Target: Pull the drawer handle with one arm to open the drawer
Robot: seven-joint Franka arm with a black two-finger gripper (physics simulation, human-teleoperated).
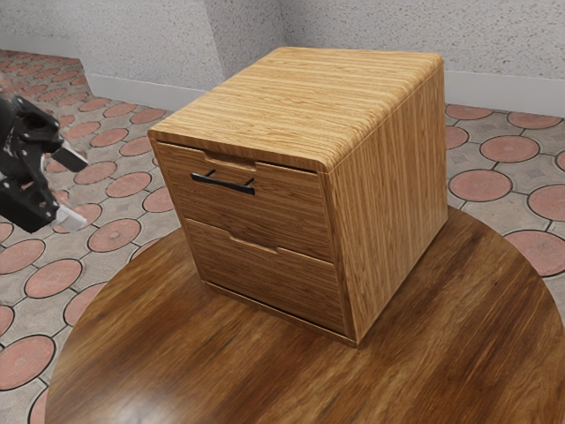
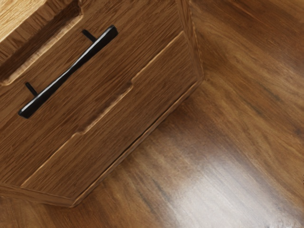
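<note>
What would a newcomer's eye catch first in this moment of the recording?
A wooden two-drawer cabinet stands on a round wooden table, dominating the exterior view. A slim black handle sits on its upper drawer, which looks shut. The black claw hangs open at the exterior view's left edge, apart from the cabinet.

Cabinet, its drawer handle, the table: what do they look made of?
Cabinet: light wood, likely a bamboo-style laminate, judging by the fine parallel stripes; matte.
Drawer handle: black bar on two posts, probably painted metal or plastic; slight sheen, can't say which.
Table: darker brown wood or veneer, streaky grain, semi-gloss, with a pale reflection in the wrist view.
</note>
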